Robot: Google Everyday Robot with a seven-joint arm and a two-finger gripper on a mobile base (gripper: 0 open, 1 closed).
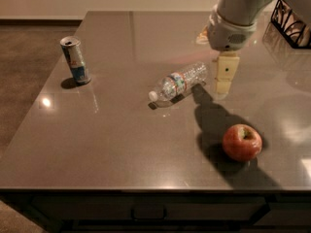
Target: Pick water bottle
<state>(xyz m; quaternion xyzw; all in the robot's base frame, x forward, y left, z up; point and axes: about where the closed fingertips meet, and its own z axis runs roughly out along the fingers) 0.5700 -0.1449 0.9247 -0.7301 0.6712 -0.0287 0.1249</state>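
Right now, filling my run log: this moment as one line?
phase: pre-grasp | gripper: hovering beside base of water bottle | bottle: lying on table, ungrasped

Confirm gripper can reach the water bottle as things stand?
Probably yes. The gripper hovers beside the base end of the water bottle, nothing between them. The apple and can sit clear.

No wording can be read anywhere. The water bottle [192, 75], lying on its side in the middle, has a coloured label band [178, 83], its print illegible. The can [75, 60] at the far left shows blue and silver markings, perhaps a logo, unreadable. The gripper [224, 81], just right of the bottle, bears no legible mark.
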